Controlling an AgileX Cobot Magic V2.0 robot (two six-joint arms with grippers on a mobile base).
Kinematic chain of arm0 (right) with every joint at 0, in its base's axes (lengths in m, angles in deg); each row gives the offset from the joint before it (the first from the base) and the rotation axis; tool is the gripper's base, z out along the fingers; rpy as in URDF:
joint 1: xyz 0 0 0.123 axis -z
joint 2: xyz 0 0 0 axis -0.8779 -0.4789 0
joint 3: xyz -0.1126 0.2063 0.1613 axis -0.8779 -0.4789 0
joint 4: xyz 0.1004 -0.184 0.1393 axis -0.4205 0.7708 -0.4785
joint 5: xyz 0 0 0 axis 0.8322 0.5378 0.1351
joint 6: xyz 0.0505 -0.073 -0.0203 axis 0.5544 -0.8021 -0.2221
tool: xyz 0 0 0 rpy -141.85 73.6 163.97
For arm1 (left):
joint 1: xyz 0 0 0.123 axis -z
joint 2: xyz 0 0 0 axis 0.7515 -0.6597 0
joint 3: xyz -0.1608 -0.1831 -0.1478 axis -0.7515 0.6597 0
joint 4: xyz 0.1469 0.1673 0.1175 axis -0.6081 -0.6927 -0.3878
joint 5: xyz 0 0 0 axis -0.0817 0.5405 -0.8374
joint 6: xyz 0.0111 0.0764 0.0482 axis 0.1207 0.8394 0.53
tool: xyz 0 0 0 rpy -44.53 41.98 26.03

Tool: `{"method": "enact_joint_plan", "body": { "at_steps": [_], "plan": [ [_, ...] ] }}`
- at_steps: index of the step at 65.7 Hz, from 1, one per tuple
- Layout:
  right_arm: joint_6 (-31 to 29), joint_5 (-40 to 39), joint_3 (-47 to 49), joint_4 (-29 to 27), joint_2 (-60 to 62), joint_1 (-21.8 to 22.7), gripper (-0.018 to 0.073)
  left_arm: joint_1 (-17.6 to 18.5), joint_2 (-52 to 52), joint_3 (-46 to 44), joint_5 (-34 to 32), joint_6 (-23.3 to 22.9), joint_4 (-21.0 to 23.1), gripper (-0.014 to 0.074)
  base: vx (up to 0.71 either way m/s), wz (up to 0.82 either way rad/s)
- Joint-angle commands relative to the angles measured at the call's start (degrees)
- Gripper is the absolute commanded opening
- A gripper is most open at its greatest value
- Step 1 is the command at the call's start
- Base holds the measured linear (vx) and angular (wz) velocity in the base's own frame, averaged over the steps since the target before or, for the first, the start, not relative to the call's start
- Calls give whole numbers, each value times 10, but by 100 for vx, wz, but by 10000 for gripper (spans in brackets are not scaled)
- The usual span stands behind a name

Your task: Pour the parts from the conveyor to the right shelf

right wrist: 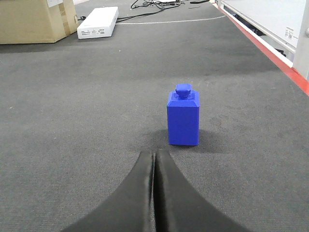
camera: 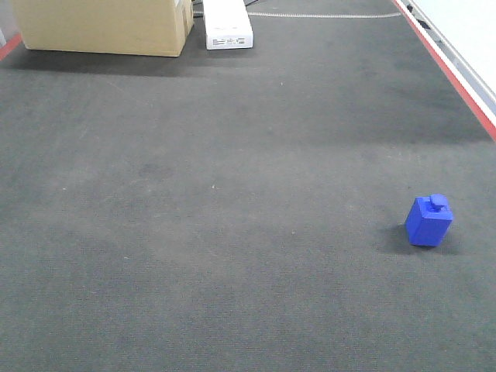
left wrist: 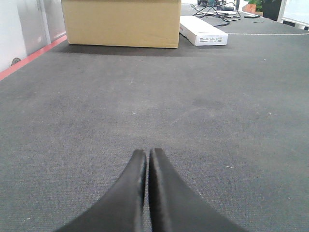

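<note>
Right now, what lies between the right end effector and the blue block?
Nothing: the right wrist view shows only bare conveyor belt between the right end effector and the blue block.

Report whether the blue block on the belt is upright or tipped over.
Upright. The blue block stands on its flat base on the belt, its knob pointing straight up; the front view agrees.

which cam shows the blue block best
The right wrist view: the blue block stands upright, large and centred, just beyond the right fingers. The front view shows it small, from above, toward the right of the belt. The left wrist view misses it entirely.
</note>
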Motion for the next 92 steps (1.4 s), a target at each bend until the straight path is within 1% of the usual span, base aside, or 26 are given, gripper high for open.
{"method": "enact_joint_plan", "body": {
  "at_steps": [1, 30, 37, 41, 49, 57, 62, 66, 71, 81, 86, 92],
  "plan": [
    [-5, -42, -3, 2, 7, 3, -9, 3, 6, -11, -45, -5, 5, -6, 0, 0],
    [-5, -43, -3, 2, 7, 3, -9, 3, 6, -11, -45, -5, 5, -6, 0, 0],
    [-6, -55, -3, 3, 7, 3, -9, 3, 6, -11, -45, -5, 5, -6, 0, 0],
    [-16, -69, -3, 12, 7, 3, -9, 3, 6, -11, -45, -5, 5, -6, 0, 0],
    [-20, -126, -3, 17, 7, 3, -9, 3, 6, -11, -45, -5, 5, -6, 0, 0],
    [-31, -236, -2, 21, 7, 3, -8, 3, 6, -11, -45, -5, 5, -6, 0, 0],
    [-47, -328, 1, 30, 7, 3, -8, 3, 6, -11, -45, -5, 5, -6, 0, 0],
    [-45, -356, 25, 30, 7, 3, -6, 3, 6, -11, -45, -5, 5, -6, 0, 0],
    [-46, -349, 73, 33, 7, 3, -6, 3, 6, -11, -45, -5, 5, -6, 0, 0],
    [-46, -283, 218, 50, -37, 3, -5, 3, 6, -11, -45, -5, 5, -6, 0, 0],
    [-45, -233, 286, 49, -81, 3, -5, 3, 6, -11, -45, -5, 5, -6, 0, 0],
    [-45, -139, 362, 49, -150, 3, 1, 3, 6, -11, -45, -5, 5, -6, 0, 0]
  ]
}}
